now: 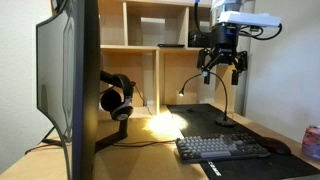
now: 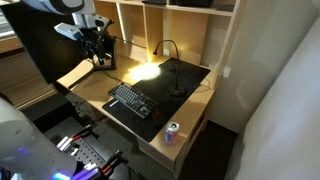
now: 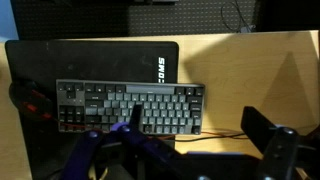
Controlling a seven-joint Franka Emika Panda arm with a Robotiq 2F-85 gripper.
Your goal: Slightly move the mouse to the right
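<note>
The mouse [image 1: 277,147] is a small black dome on the dark desk mat [image 1: 215,120], just off the end of the keyboard [image 1: 220,148]. In the wrist view it shows as a dark low shape [image 3: 22,93] at the left end of the keyboard [image 3: 130,105]. My gripper [image 1: 222,68] hangs high above the back of the desk, well away from the mouse, open and empty. It also shows in an exterior view [image 2: 100,48], and its two dark fingers frame the bottom of the wrist view [image 3: 197,122].
A reddish drink can [image 1: 311,143] stands beyond the mouse; it shows as a can [image 2: 171,131] near the desk edge. A lit gooseneck lamp [image 1: 185,92] stands on the back of the mat. A large monitor [image 1: 70,80] and headphones [image 1: 117,97] are at one end. Shelves [image 1: 150,25] rise behind.
</note>
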